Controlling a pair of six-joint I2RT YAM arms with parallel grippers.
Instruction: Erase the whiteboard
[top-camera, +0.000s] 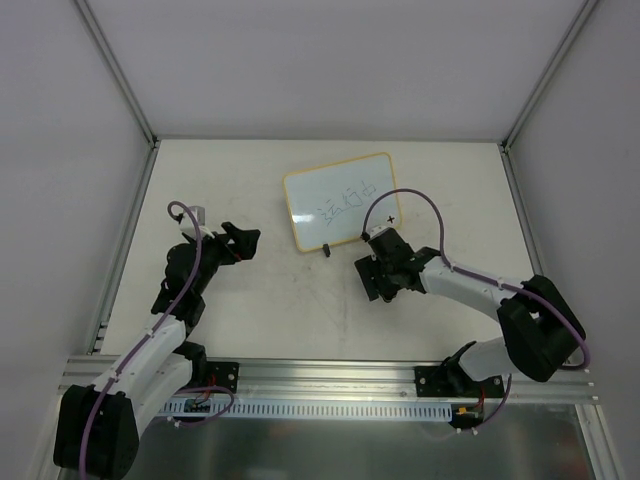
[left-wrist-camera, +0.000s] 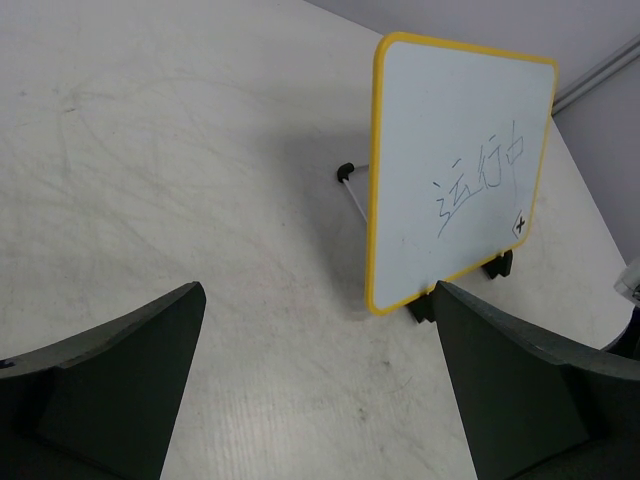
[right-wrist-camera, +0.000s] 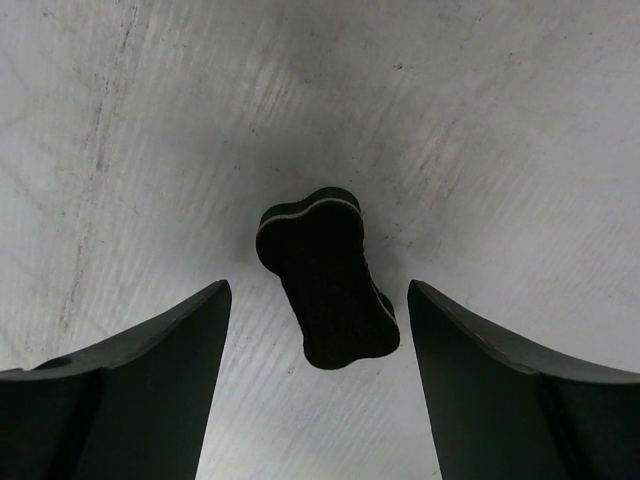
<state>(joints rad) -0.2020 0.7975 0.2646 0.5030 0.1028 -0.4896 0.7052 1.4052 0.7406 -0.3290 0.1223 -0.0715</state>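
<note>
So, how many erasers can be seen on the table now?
1. The eraser lies on the table, between the open fingers of the right tool. In the top view the tool hides it; no other eraser shows.

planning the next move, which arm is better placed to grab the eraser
Right: the right hand straddles the black bone-shaped eraser, a finger each side. The left hand, open, faces the whiteboard instead.

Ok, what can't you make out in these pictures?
Eraser: hidden under the right arm in the top view; only the right wrist view shows it.
Writing on the whiteboard: too small to read in the top view.
Whiteboard's rear stand: mostly behind the board in the left wrist view.
</note>
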